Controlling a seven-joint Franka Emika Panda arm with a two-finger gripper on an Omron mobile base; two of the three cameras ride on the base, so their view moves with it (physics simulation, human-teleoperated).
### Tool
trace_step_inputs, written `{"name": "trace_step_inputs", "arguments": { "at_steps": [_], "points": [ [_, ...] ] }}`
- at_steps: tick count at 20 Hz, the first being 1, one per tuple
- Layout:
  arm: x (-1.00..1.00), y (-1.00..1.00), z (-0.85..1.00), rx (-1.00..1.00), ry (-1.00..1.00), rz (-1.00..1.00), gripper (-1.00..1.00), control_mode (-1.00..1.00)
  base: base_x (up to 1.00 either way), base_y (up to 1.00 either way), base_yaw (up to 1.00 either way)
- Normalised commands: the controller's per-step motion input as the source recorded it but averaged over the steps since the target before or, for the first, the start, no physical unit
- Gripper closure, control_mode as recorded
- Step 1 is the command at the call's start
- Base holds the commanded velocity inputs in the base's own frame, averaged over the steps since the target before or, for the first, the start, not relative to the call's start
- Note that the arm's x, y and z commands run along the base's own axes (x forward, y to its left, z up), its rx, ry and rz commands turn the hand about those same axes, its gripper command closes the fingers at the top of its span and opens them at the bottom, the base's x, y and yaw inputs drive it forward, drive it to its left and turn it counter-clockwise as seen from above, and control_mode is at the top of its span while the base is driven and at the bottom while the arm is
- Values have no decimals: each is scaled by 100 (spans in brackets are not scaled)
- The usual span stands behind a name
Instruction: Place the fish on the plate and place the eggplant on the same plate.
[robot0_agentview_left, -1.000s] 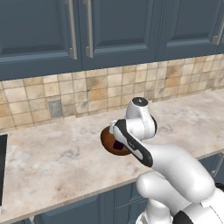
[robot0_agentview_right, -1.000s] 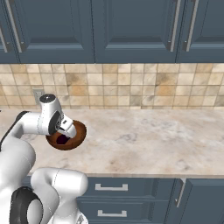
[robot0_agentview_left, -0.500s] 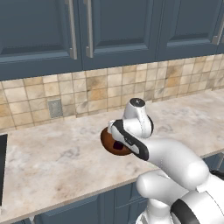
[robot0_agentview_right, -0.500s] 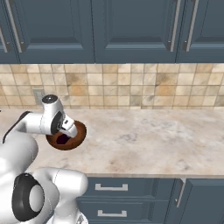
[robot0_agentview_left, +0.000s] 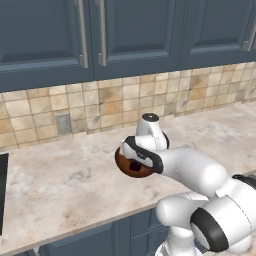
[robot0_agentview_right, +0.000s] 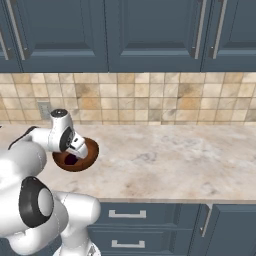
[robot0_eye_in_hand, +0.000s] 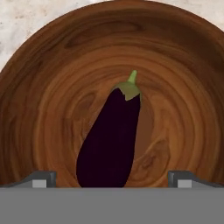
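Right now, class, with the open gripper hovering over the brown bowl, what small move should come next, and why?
Probably lower straight down. The eggplant lies in the brown bowl, and the open gripper straddles its fat end without touching it, so descending should put the fingertips beside it.

A pale marbled stone counter (robot0_agentview_right: 165, 160) runs across the middle of both base views, backed by a tan tiled wall. A round brown wooden bowl (robot0_agentview_right: 86, 156) sits directly on it, left of centre in the right base view, centre in the left.
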Motion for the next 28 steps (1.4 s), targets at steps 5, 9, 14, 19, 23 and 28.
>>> {"name": "trace_step_inputs", "arguments": {
  "at_steps": [5, 9, 14, 19, 23, 28],
  "points": [
    [11, 0, -26, 0, 3, 0, -100, -100, 0, 0, 0],
    [18, 0, -12, 0, 4, 0, -100, -100, 0, 0, 0],
    [10, 0, -14, 0, 3, 0, -100, -100, 0, 0, 0],
    [0, 0, -9, 0, 2, 0, -100, -100, 0, 0, 0],
    [0, 0, 0, 0, 0, 0, -100, -100, 0, 0, 0],
    [0, 0, 0, 0, 0, 0, -100, -100, 0, 0, 0]
  ]
}}
